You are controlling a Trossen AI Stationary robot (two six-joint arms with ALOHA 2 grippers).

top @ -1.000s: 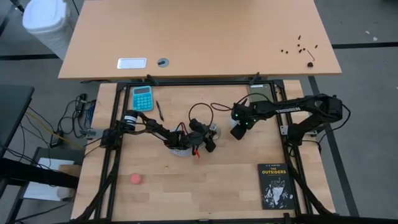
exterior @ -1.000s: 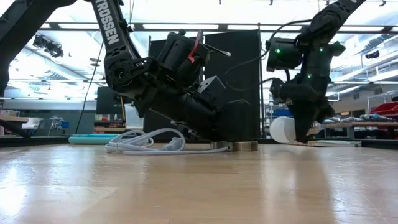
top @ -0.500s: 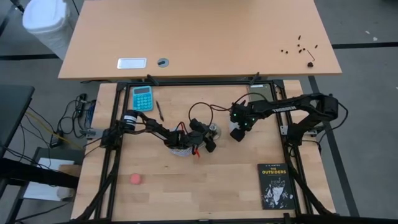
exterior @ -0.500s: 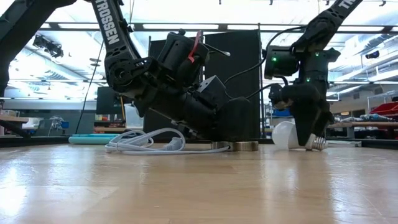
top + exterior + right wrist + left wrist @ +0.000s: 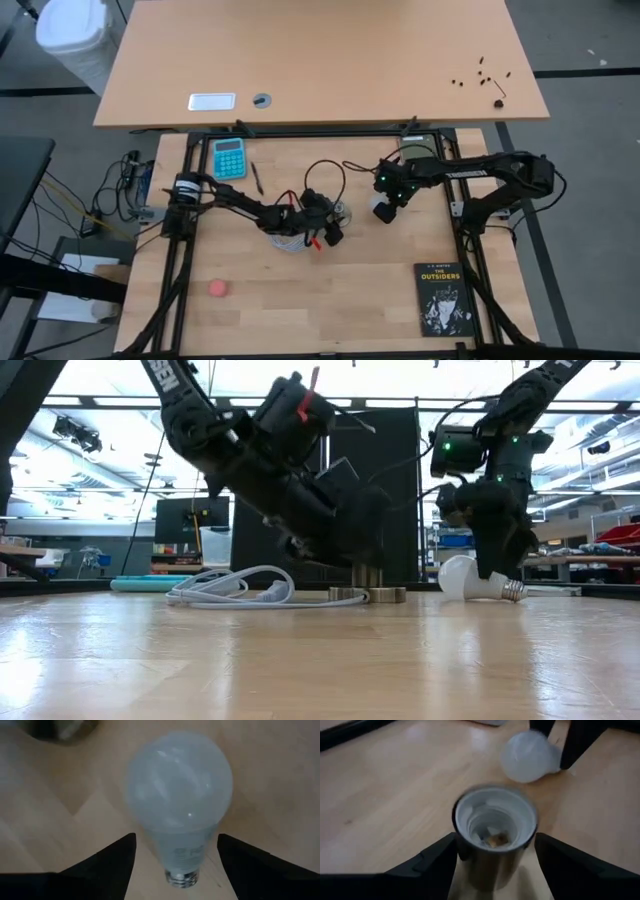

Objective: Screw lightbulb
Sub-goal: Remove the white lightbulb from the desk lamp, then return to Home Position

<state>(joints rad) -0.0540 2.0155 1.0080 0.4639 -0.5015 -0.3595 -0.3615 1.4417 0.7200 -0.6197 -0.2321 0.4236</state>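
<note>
Lightbulb (image 5: pixel 178 787): frosted white, matt, smooth; base (image 5: pixel 182 878) grey metal w/ threaded ridges. Socket (image 5: pixel 494 832) at centre of left wrist view: dark metal-looking shell, faint sheen, white smooth plastic-like lining inside. Table (image 5: pixel 330 290): light wood planks, grain visible, satin finish w/ soft reflections in low view. Cord (image 5: pixel 235 589), lower left of low view: white, smooth, slightly glossy. Book (image 5: pixel 443 299), lower right of high view: black paper cover, matt. Gripper fingers (image 5: pixel 107 862): black, matt.
</note>
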